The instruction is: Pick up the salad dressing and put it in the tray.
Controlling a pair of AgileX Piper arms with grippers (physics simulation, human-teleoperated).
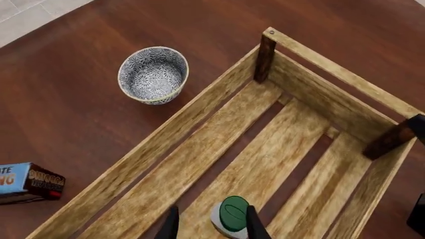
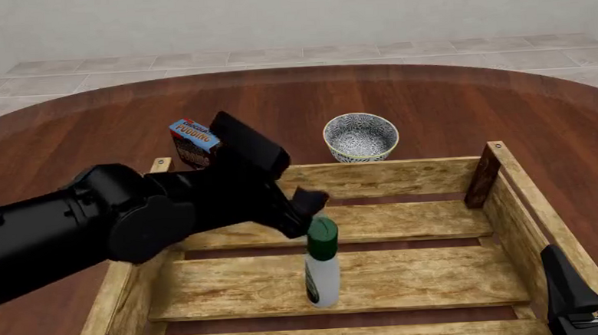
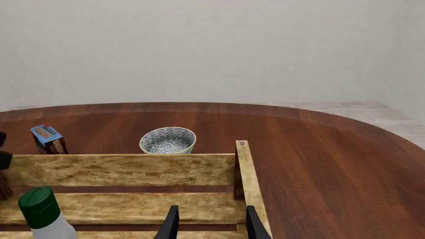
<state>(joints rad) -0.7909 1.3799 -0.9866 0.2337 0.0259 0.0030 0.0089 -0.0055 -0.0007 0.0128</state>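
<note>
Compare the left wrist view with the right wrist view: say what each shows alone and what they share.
Left wrist only: the left gripper with its fingers on either side of the salad dressing's green cap, and the tray's slatted floor seen from above. Right wrist only: the back wall. Both: the right gripper, the salad dressing, the tray, the speckled bowl and the pudding box.

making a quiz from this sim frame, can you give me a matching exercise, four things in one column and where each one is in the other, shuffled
Things:
1. salad dressing
2. bowl
3. pudding box
4. right gripper

Places:
A. on the table beyond the tray's far left corner
B. at the tray's near right corner, holding nothing
C. upright inside the tray, left gripper at its cap
D. on the table just beyond the tray's far wall

Pairs: 1-C, 2-D, 3-A, 4-B
</note>
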